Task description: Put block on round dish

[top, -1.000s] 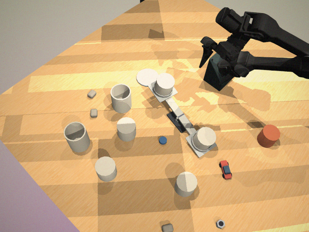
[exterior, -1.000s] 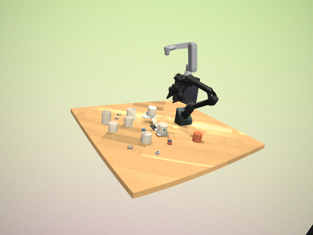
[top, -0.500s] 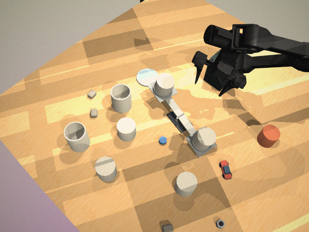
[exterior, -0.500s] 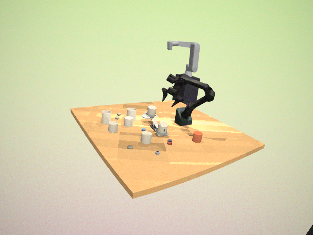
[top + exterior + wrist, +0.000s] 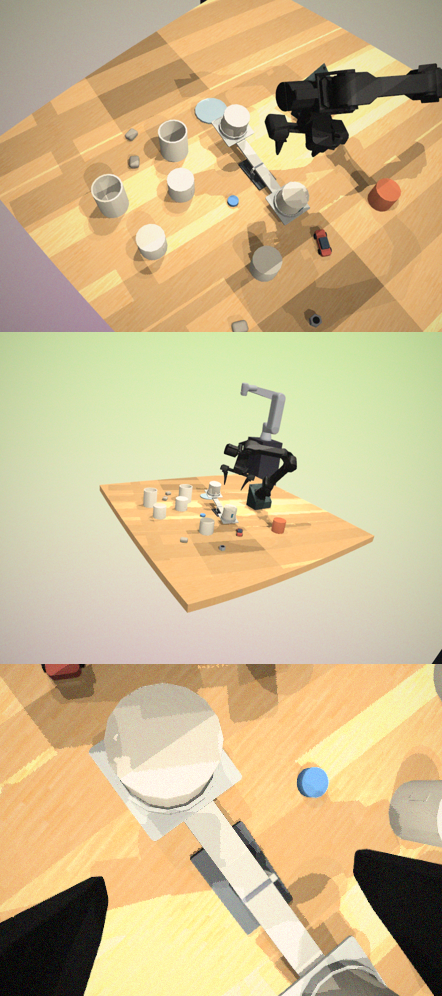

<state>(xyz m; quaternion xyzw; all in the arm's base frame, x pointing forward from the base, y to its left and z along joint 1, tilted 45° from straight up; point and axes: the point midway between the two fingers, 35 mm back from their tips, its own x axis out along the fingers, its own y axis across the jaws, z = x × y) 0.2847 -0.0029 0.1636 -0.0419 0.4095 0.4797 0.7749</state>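
Observation:
A small balance (image 5: 251,157) (image 5: 235,864) carries two identical beige upside-down cups. The far cup (image 5: 234,119) (image 5: 214,488) (image 5: 345,984) stands next to the light blue round dish (image 5: 207,108) (image 5: 204,496). The near cup (image 5: 292,198) (image 5: 229,513) (image 5: 165,749) sits level on its pad, by the red toy car. No block is in sight. My gripper (image 5: 296,148) (image 5: 234,484) (image 5: 233,876) is open and empty. It hangs high over the beam's middle, between the two cups and touching neither.
Several other beige cylinders stand left of the balance, two of them open-topped (image 5: 173,139) (image 5: 108,194), and one stands in front (image 5: 265,262). An orange cylinder (image 5: 384,194), a red toy car (image 5: 322,243), a blue disc (image 5: 232,200) (image 5: 312,781), grey pebbles (image 5: 131,134) and a nut (image 5: 314,319) lie around.

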